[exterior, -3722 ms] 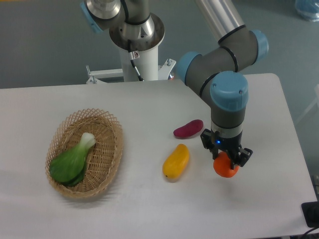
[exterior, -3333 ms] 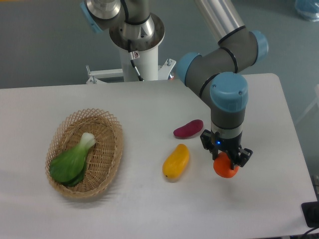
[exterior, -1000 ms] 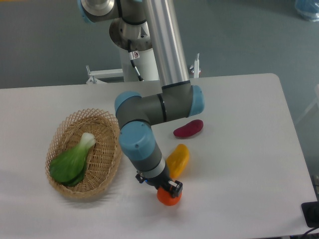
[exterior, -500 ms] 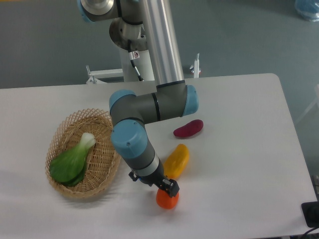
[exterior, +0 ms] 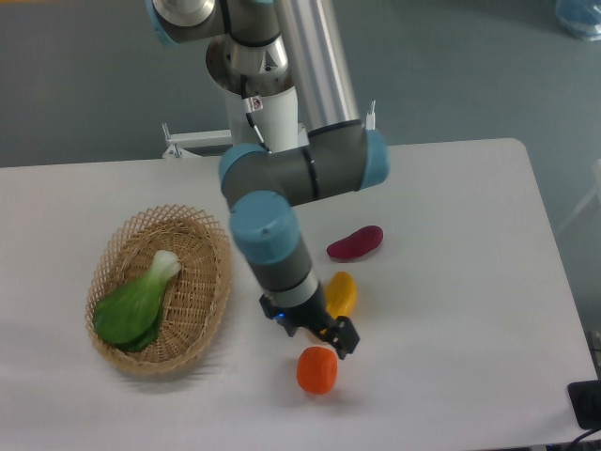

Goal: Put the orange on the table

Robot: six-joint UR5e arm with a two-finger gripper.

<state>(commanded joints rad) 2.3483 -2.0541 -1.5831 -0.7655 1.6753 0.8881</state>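
Orange (exterior: 316, 370) sits on the white desk (exterior: 488, 282), low centre of the view, apart from the jaws, which hang just above it at its 1 o'clock.

Left to right: wicker basket (exterior: 208, 301) at 9 o'clock of the orange, well apart, with a green leafy vegetable (exterior: 133, 303) lying inside. Then the arm's blue-capped wrist (exterior: 268, 230) coming down from 12 o'clock, ending in the gripper (exterior: 324, 331). Jaws appear parted and hold nothing; how far open is hard to read at this angle. Yellow fruit (exterior: 340, 292) just behind the gripper, partly hidden by it. Purple vegetable (exterior: 355, 241) further toward 1 o'clock, near the yellow fruit but not touching.

Judgement: placement looks done, fruit resting free. To finish well, lift straight up so neither finger brushes the orange and sets it rolling; it is round and glossy and would wander easily. Avoid swinging toward 1 o'clock, where the yellow fruit lies close.
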